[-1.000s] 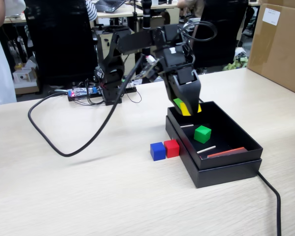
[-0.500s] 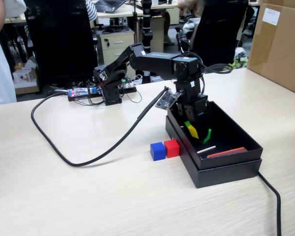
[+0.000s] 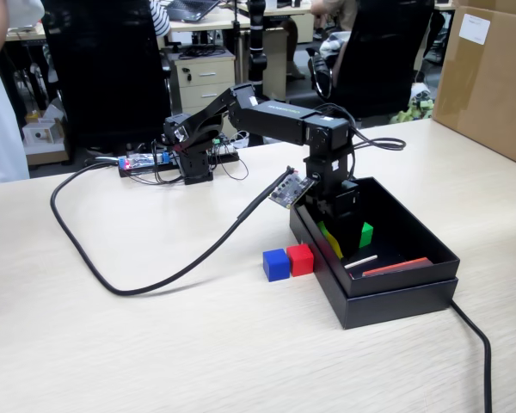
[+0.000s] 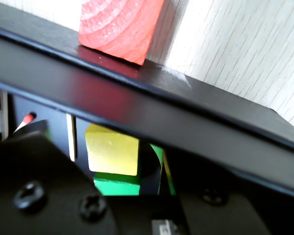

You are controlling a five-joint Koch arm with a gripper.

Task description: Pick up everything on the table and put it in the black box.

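The tool (image 3: pixel 331 234) sits low inside the black box (image 3: pixel 413 277), holding the yellow cube (image 4: pixel 112 150) beside the green cube (image 3: pixel 365 234).

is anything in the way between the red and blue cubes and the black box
Only the box's own wall. In the fixed view the red cube sits right against the outside of the black box, the blue cube beside it on the table. Nothing else visible lies between them.
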